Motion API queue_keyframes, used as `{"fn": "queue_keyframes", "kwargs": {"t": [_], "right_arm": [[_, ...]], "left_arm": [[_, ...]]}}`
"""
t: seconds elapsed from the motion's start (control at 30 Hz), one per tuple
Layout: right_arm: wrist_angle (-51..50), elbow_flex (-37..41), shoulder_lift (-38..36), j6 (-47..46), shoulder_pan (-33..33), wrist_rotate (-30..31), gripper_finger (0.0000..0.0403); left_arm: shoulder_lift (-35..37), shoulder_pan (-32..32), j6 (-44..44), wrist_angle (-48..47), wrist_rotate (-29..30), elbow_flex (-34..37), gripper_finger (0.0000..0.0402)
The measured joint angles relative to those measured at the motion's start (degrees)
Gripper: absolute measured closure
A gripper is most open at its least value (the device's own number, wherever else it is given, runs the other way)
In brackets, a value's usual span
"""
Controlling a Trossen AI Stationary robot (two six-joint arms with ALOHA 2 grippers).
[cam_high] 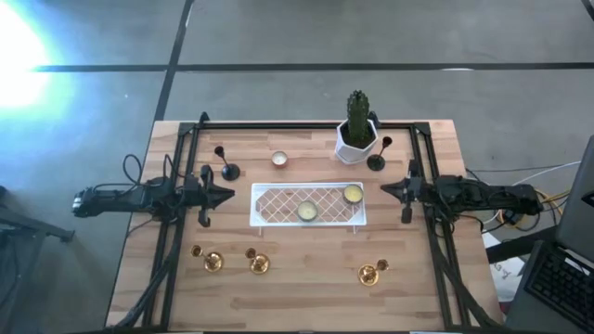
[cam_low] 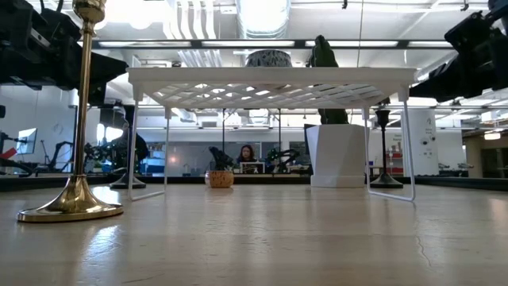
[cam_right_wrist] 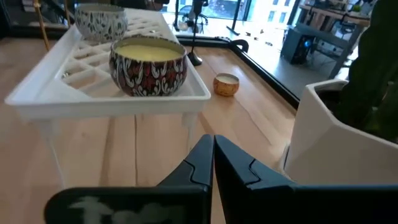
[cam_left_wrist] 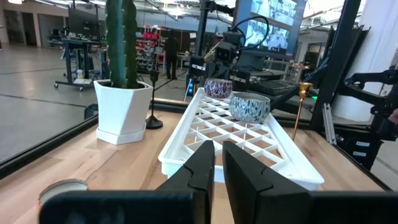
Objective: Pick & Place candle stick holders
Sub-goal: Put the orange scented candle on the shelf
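Three gold candle stick holders (cam_high: 210,261) (cam_high: 256,263) (cam_high: 371,272) stand along the table's near side; one shows upright on its round base in the low view (cam_low: 75,119). One black holder (cam_high: 226,168) stands at the far left, another (cam_high: 379,158) beside the cactus pot. My left gripper (cam_high: 230,195) hovers left of the white rack (cam_high: 278,218), shut and empty (cam_left_wrist: 217,163). My right gripper (cam_high: 385,190) hovers right of the rack, shut and empty (cam_right_wrist: 213,149).
The white lattice rack stands on thin legs at the table's middle and carries two patterned candle tins (cam_high: 307,211) (cam_high: 353,194). A white pot with a green cactus (cam_high: 356,139) stands at the far side. A small round candle (cam_high: 278,159) sits behind the rack.
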State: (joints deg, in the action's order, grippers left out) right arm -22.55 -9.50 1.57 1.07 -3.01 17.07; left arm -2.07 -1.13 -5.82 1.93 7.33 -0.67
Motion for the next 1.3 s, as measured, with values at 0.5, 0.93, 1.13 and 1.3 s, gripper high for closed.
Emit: {"fn": "queue_keyframes", "kwargs": {"t": [0.5,0.93,1.13,1.3], "right_arm": [[0.0,0.0,0.0,-1.0,0.0,0.0,0.0394],[0.1,0.0,0.0,-1.0,0.0,0.0,0.0394],[0.1,0.0,0.1,-1.0,0.0,-0.1,0.0394],[0.1,0.0,0.1,-1.0,0.0,-0.1,0.0394]], "left_arm": [[0.0,0.0,-0.3,10.5,0.7,0.0,0.0365],[0.0,0.0,-1.6,36.0,-5.0,0.0,0.0365],[0.0,0.0,2.0,35.4,-4.6,-2.4,0.0365],[-4.8,0.0,4.8,8.6,3.5,-19.6,0.0365]]}}
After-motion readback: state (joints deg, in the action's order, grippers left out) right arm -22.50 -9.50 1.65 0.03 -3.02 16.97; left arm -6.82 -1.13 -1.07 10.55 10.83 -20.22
